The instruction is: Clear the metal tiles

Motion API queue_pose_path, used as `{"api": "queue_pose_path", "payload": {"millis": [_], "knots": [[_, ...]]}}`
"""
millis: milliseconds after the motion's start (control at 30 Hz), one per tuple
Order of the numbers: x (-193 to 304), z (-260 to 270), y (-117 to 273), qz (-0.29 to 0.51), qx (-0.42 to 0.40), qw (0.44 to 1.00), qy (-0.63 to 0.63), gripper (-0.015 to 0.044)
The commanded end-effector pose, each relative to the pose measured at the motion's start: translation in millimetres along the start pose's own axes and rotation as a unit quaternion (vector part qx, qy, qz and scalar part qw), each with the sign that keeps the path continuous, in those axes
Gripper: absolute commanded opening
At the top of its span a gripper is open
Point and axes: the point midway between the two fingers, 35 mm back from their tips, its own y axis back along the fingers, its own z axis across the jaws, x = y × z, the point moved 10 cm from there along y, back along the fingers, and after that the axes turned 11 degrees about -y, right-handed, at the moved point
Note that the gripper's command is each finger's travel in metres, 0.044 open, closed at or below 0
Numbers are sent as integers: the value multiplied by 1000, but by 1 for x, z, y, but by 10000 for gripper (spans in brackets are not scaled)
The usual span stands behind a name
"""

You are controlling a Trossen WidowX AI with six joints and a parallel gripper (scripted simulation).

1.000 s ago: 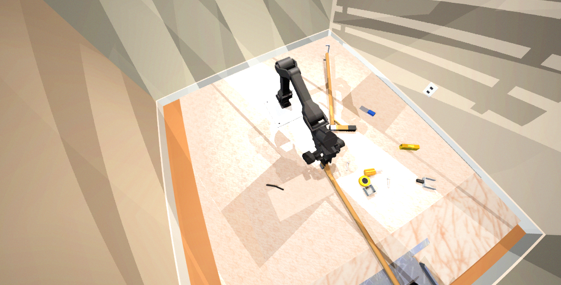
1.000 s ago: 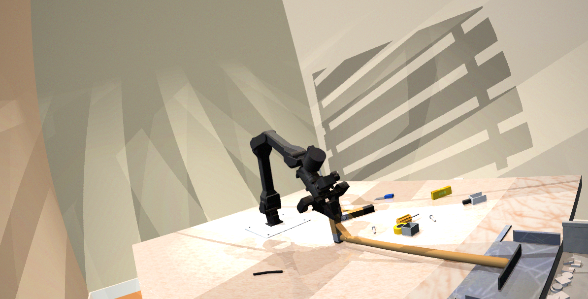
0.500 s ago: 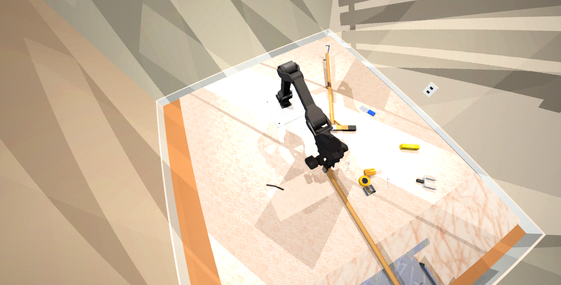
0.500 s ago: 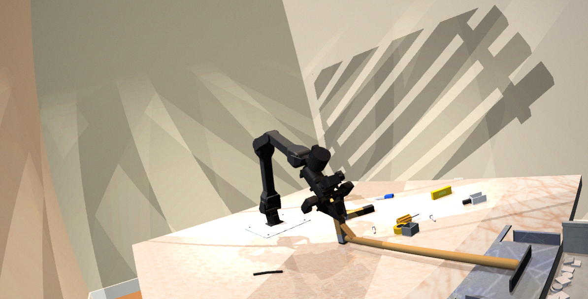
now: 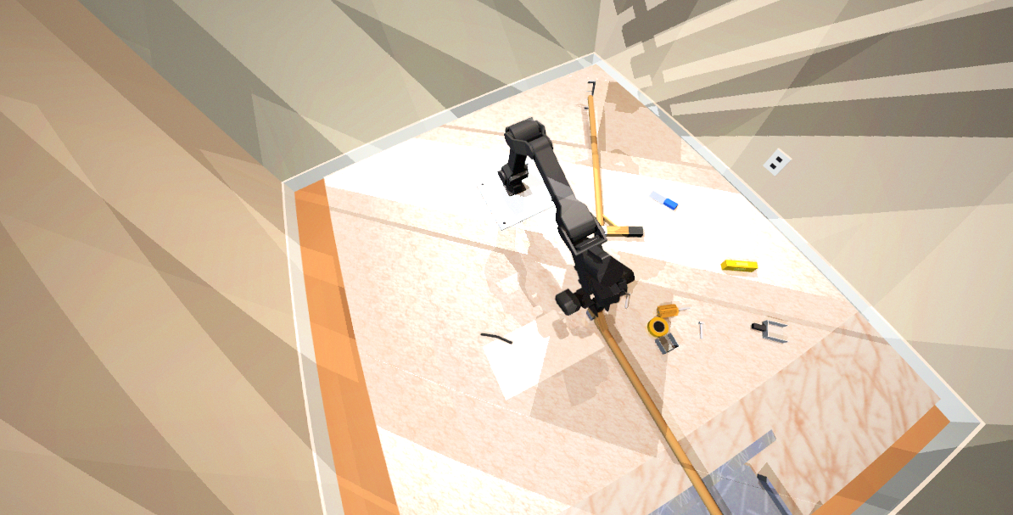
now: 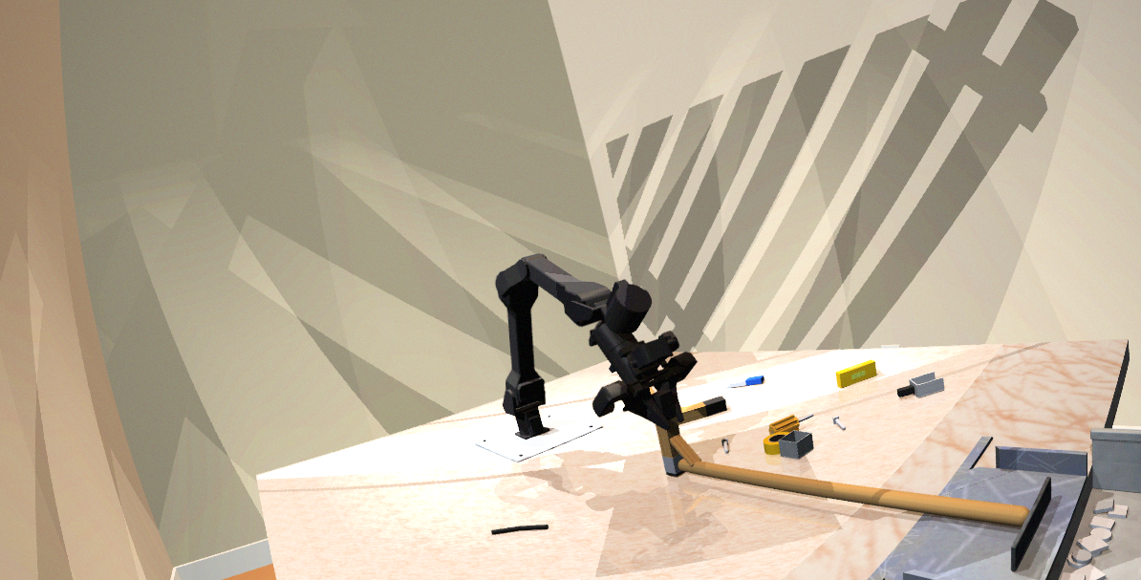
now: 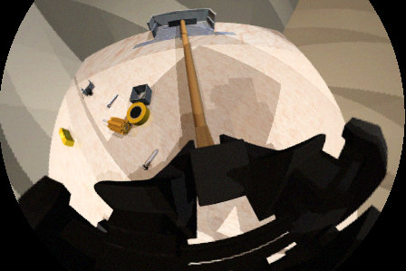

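Between the hand's (image 5: 597, 305) (image 6: 669, 416) (image 7: 220, 170) fingers, long scraper (image 5: 649, 398) (image 6: 858, 491) (image 7: 192, 85), blade far off.

A pale, veined surface (image 5: 439, 383) (image 6: 383, 512) (image 7: 245, 59) bears scattered hardware, pictured from above around a yellow roll (image 5: 651, 332) (image 6: 771, 444) (image 7: 144, 116). An orange-handled screwdriver (image 5: 667, 310) (image 6: 785, 424) (image 7: 119, 125) lies at 1 o'clock; a grey open box (image 5: 674, 343) (image 6: 796, 444) (image 7: 146, 99), 5; the steel bench plate (image 5: 736, 476) (image 6: 950, 524) (image 7: 172, 33), farther toward 5; a yellow block (image 5: 739, 265) (image 6: 855, 374) (image 7: 66, 137), 2; a black-handled bracket (image 5: 758, 327) (image 6: 905, 391) (image 7: 88, 89), 3; a blue-handled tool (image 5: 669, 204) (image 6: 753, 380), 12; a wooden-handled tool (image 5: 595, 157) (image 6: 703, 410), 11; a white base plate (image 5: 524, 215) (image 6: 550, 444), 10; and a black strip (image 5: 495, 337) (image 6: 519, 528), 9.
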Motion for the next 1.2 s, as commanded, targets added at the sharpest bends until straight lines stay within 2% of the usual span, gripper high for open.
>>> {"api": "queue_pose_path", "payload": {"millis": [0, 533, 1167], "knots": [[-8, 1, -1, -8, 0, 1000, -3, 0], [-24, 5, -17, -9, 0, 1000, -3, 0], [-18, 4, -16, -2, 0, 1000, 0, 0]]}}
